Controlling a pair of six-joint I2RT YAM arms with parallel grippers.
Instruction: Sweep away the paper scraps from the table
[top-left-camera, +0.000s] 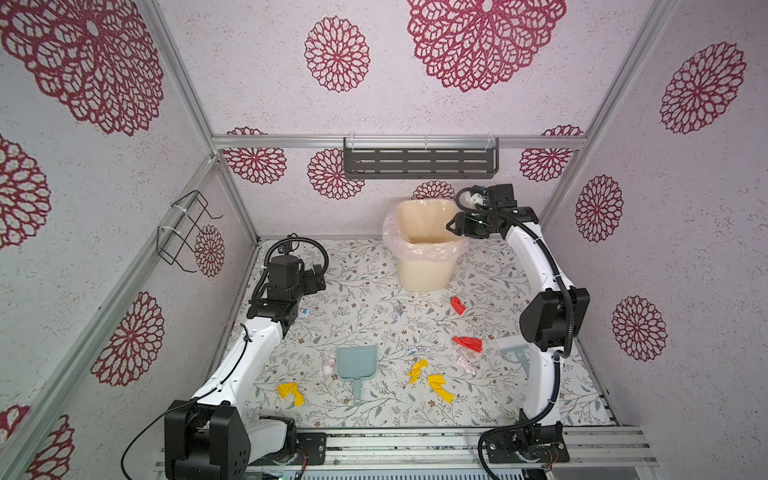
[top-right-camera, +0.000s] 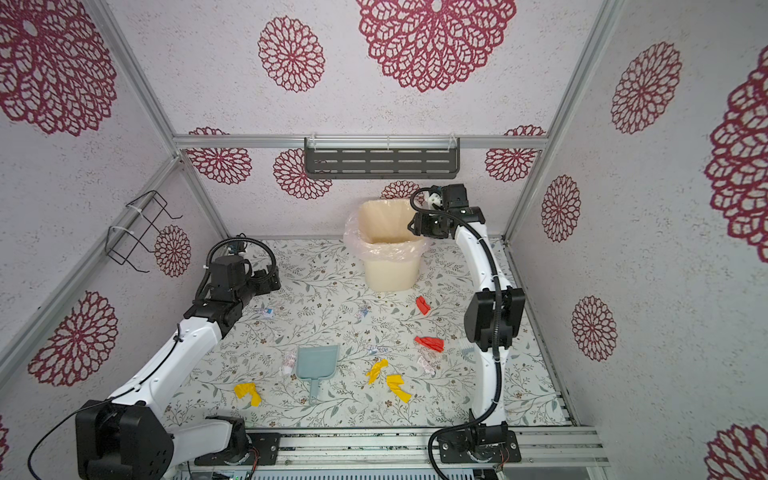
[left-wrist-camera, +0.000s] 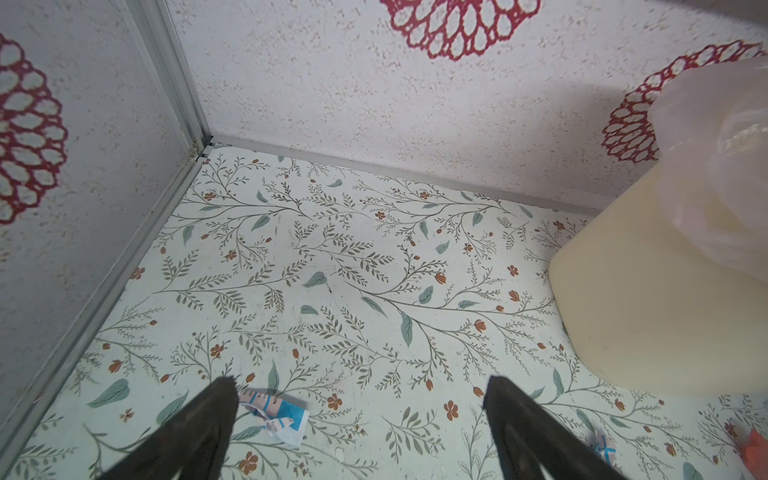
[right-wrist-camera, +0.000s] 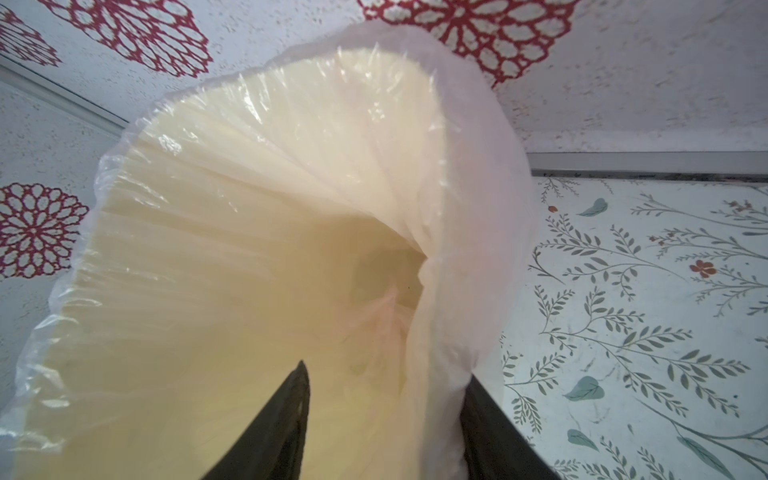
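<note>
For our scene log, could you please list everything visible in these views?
table: one, white with leafy print, under everything.
bin: one, cream with clear liner, far middle of table.
dustpan: one, pale blue, near middle.
brush: one, white bristles, right side, partly hidden.
yellow scraps: three, either side of the dustpan.
red scraps: two, right of middle.
whitish scraps: about five, scattered.
shelf: one, grey, back wall.
wire rack: one, black, left wall.
left gripper: one, black, open above the table's far left.
right gripper: one, black, jaws apart astride the bin's rim.

Brush half hidden by right arm; one finger of right end effector partly covered by bin liner.
</note>
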